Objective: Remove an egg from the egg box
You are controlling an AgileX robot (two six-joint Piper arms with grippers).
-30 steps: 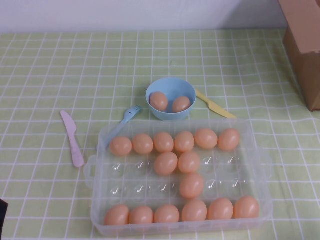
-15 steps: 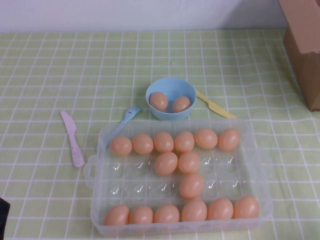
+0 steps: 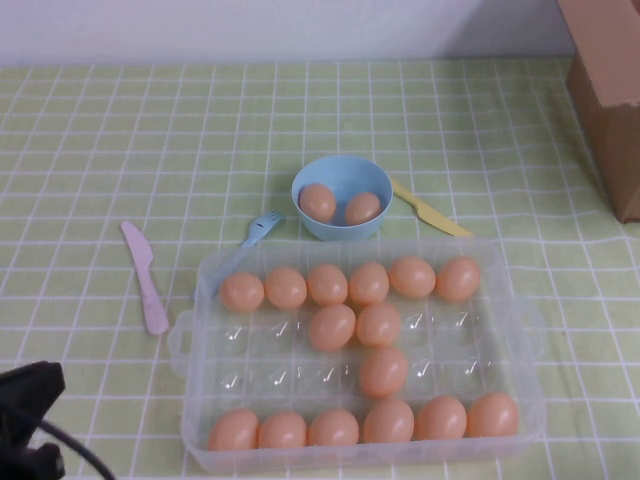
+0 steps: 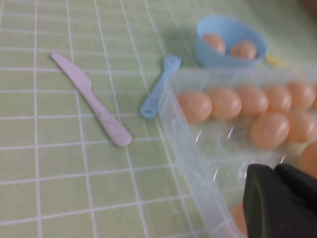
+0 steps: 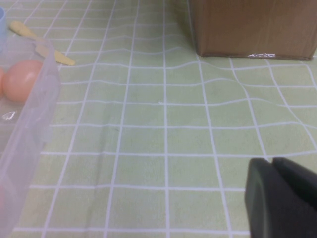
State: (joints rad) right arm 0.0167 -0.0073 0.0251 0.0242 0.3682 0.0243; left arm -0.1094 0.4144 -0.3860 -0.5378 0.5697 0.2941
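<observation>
The clear plastic egg box [image 3: 195, 345] lies at the near middle of the table and holds several orange-tan eggs, one of them near its centre [image 3: 332, 327]. My left gripper [image 3: 30, 395] is at the near left corner of the table, left of the box and apart from it. In the left wrist view its black fingers [image 4: 275, 171] are shut and empty over the box's near wall [image 4: 188, 148], with eggs [image 4: 194, 106] beyond. My right gripper [image 5: 271, 163] is shut and empty above bare cloth, to the right of the box's corner [image 5: 25, 134]. It is out of the high view.
A light-blue bowl [image 3: 340, 160] with two eggs stands just behind the box. A blue fork [image 3: 255, 235] and a pink knife [image 3: 145, 275] lie to the left, a yellow knife [image 3: 430, 210] behind right. A cardboard box [image 3: 610, 90] stands at the far right.
My left arm has come further into the high view at the near left corner, moving forward and up. The eggs, box and bowl have not moved.
</observation>
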